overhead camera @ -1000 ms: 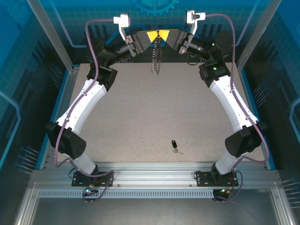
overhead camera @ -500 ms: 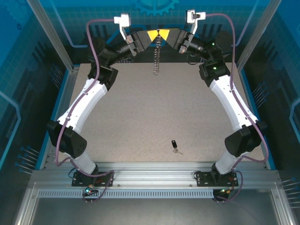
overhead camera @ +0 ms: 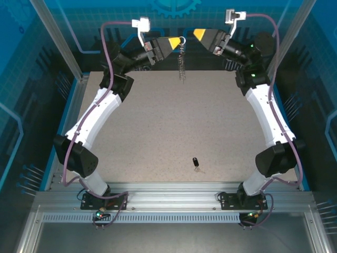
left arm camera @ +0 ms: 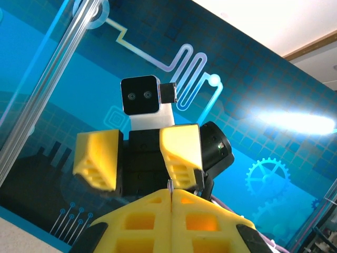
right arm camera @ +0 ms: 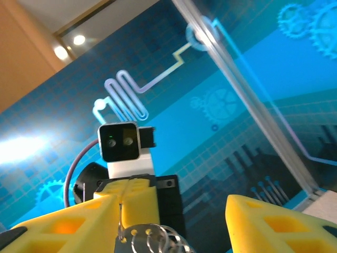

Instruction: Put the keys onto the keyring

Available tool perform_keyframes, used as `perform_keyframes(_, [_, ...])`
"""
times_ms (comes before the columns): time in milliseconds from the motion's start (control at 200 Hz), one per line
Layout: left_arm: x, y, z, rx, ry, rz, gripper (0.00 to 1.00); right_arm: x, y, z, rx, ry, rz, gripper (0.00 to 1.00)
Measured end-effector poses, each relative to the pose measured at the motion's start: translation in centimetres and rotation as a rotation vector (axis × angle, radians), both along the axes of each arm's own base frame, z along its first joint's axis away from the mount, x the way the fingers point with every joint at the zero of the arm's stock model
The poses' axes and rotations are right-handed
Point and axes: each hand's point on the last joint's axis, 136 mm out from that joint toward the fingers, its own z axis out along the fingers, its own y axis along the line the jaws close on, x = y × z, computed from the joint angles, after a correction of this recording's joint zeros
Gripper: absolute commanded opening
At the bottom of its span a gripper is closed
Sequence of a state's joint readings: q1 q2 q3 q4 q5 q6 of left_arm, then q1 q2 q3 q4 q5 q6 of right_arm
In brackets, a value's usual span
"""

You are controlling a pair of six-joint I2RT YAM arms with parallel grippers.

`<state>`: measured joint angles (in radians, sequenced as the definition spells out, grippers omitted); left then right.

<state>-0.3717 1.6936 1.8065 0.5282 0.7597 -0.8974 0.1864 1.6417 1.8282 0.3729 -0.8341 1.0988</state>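
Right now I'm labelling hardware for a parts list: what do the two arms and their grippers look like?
The left arm and right arm have white shells and black joints. The left gripper and right gripper have chunky yellow fingers with hollow pockets on black bodies. A purple cable runs along each arm to a white wrist camera.

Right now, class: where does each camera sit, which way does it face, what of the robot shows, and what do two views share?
Top external: above and behind the bases, looking down on the table; both arms, left gripper and right gripper at the far edge.
Left wrist: on the left arm, facing the open right gripper; own shut fingers below.
Right wrist: on the right arm, facing the left gripper; own spread fingers below.
Shared: right wrist and top external both show the keyring in the left gripper.
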Motion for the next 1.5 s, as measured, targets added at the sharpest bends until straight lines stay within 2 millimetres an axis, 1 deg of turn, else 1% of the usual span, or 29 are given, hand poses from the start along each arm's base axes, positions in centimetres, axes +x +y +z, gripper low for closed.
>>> perform_keyframes(55, [0.0, 0.0, -0.3, 0.013, -0.003, -0.004, 0.00, 0.0, -0.7, -0.2, -0.021, 0.006, -0.018, 0.57])
perform_keyframes(150, [0.0, 0.1, -0.7, 0.041, -0.006, -0.014, 0.00, -0.9, -0.8, -0.7, -0.075, 0.012, -0.012, 0.57])
perform_keyframes(345, [-0.3, 0.1, -1.6, 0.113, -0.022, -0.038, 0.00, -3.0, 0.3, -1.4, -0.200, -0.014, 0.027, 0.56])
perform_keyframes(510, [-1.3, 0.0, -1.4, 0.171, -0.074, -0.057, 0.00, -5.2, 1.7, -2.1, -0.283, -0.046, 0.084, 0.55])
perform_keyframes(600, [-1.8, -0.1, -1.3, 0.197, -0.107, -0.066, 0.00, -6.0, 2.2, -2.4, -0.315, -0.061, 0.103, 0.54])
perform_keyframes(760, [-2.5, -0.1, -1.3, 0.233, -0.139, -0.082, 0.00, -6.3, 2.3, -3.2, -0.346, -0.070, 0.114, 0.53])
perform_keyframes(900, [-2.7, -0.2, -1.7, 0.258, -0.149, -0.093, 0.00, -6.3, 3.1, -3.8, -0.357, -0.070, 0.146, 0.52])
perform_keyframes(1100, [-2.7, -0.3, -2.6, 0.287, -0.135, -0.104, 0.00, -6.5, 4.2, -3.6, -0.360, -0.091, 0.190, 0.49])
perform_keyframes(1160, [-2.8, -0.3, -2.8, 0.292, -0.131, -0.108, 0.00, -6.6, 4.5, -3.5, -0.361, -0.098, 0.198, 0.47])
perform_keyframes(1311, [-2.7, -0.3, -3.2, 0.303, -0.130, -0.109, 0.00, -6.6, 4.7, -3.6, -0.364, -0.104, 0.206, 0.34])
perform_keyframes(1411, [-2.7, -0.3, -3.3, 0.308, -0.125, -0.109, 0.00, -6.5, 4.8, -3.8, -0.367, -0.095, 0.211, 0.28])
perform_keyframes(1501, [-2.7, -0.4, -3.5, 0.311, -0.127, -0.108, 0.00, -6.4, 4.9, -4.1, -0.370, -0.090, 0.214, 0.19])
